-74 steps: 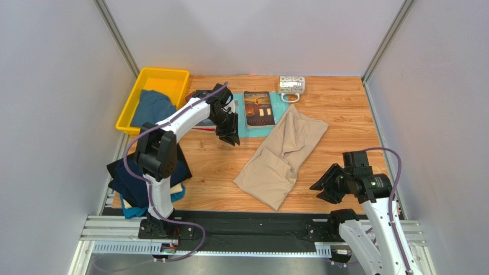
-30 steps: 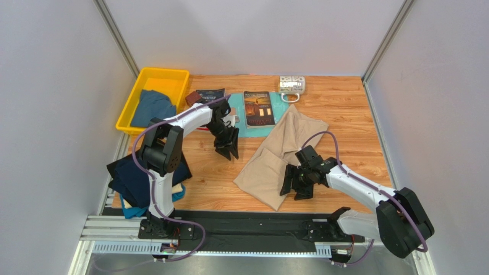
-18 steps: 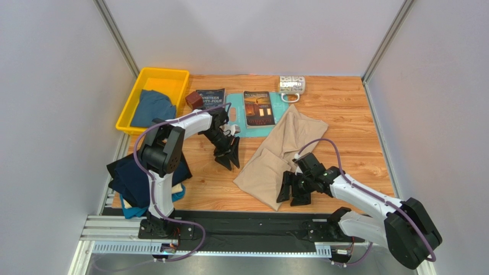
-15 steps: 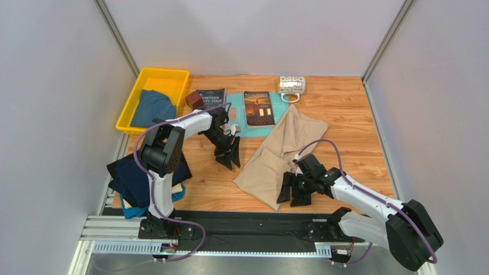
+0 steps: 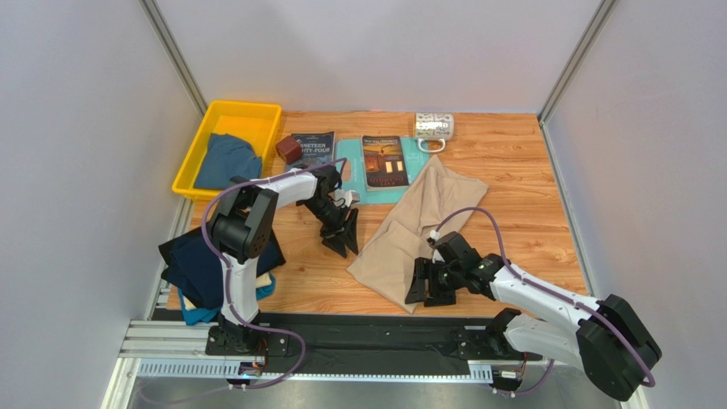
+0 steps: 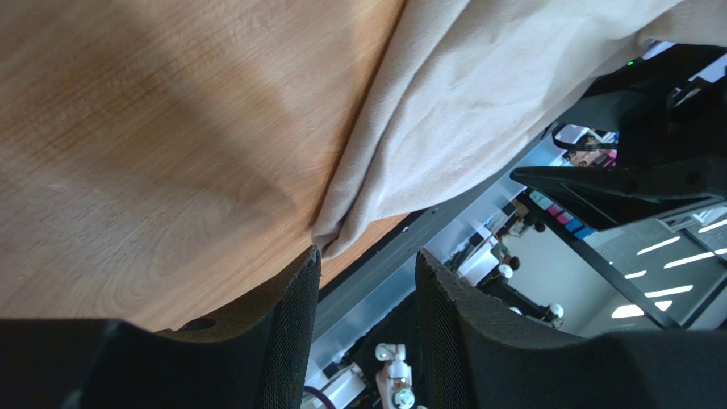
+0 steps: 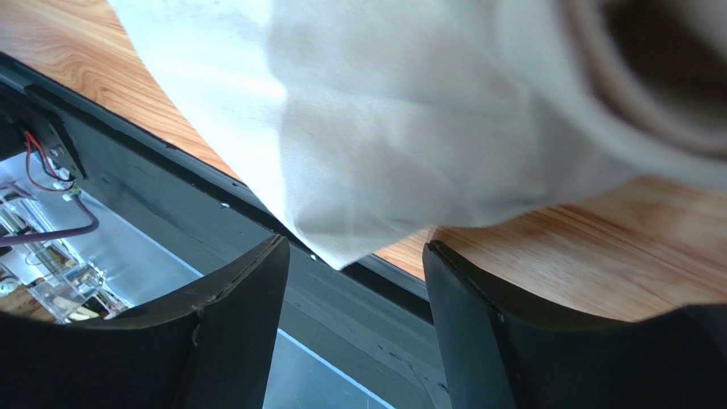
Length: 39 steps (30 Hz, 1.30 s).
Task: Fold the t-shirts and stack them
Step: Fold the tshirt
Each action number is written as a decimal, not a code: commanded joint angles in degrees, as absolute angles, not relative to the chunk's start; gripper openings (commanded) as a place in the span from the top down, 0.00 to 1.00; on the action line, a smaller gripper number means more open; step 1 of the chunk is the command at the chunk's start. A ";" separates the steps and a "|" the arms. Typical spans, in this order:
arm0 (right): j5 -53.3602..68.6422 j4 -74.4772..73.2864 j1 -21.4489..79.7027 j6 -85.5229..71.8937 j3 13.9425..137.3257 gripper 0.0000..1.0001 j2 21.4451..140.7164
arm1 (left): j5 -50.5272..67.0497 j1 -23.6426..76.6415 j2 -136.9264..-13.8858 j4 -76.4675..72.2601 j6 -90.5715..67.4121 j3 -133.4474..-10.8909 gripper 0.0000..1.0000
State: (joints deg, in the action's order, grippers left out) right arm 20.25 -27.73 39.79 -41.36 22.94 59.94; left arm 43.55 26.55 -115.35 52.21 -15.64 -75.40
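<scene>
The wooden surface (image 5: 520, 170) is being shared by two robot arms, with the beige t-shirt (image 5: 427, 223) lying crumpled and slantwise near its middle, not yet folded. Well to the left of the beige t-shirt, navy and teal t-shirts (image 5: 192, 268) are being kept in a loose pile. Behind that pile, a dusty blue t-shirt (image 5: 223, 160) is being kept in a yellow bin (image 5: 189, 166).

The right hand (image 5: 424, 291) is being held with its jaws apart and empty at the beige t-shirt's near corner. The left hand (image 5: 341, 243), likewise parted and empty, is being held low just off the shirt's left edge.

That near corner is lying close to the surface's front edge, above the black rail (image 5: 367, 328). A shallow pinch there is judged likely to catch only one layer, or to push cloth over the edge. Trouble is also being risked at the far end of the beige t-shirt, which appears to touch the light-teal board (image 5: 410, 189) and its book (image 5: 383, 160). A careless lift could drag both.

Bare wood is being left open to the right of the beige t-shirt, and between it and the pile. A mug (image 5: 433, 126) is sitting just behind the beige t-shirt.
</scene>
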 commanded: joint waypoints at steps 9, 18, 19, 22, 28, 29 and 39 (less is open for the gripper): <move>11.95 -23.64 42.36 -42.89 20.74 0.34 67.23 | 44.56 27.07 -114.52 44.13 -17.66 -67.59 0.49; 11.34 -22.50 43.33 -45.78 19.51 0.34 70.58 | 45.70 27.16 -117.33 42.54 -17.40 -69.34 0.50; 11.34 -22.41 43.50 -46.05 19.25 0.34 70.58 | 45.44 27.16 -117.51 42.63 -17.49 -69.26 0.50; 10.99 -22.59 43.68 -47.02 18.90 0.35 71.10 | 45.53 27.16 -117.60 42.28 -17.23 -68.73 0.50; 11.34 -24.07 45.52 -48.95 18.81 0.36 73.04 | 45.26 27.33 -117.07 41.14 -17.67 -66.80 0.51; 10.82 -24.87 46.14 -49.13 18.90 0.36 73.04 | 45.44 27.42 -116.81 40.87 -17.84 -66.54 0.51; 7.73 -39.28 47.20 -52.82 17.58 0.35 57.95 | 45.61 27.51 -116.46 40.61 -18.02 -65.83 0.51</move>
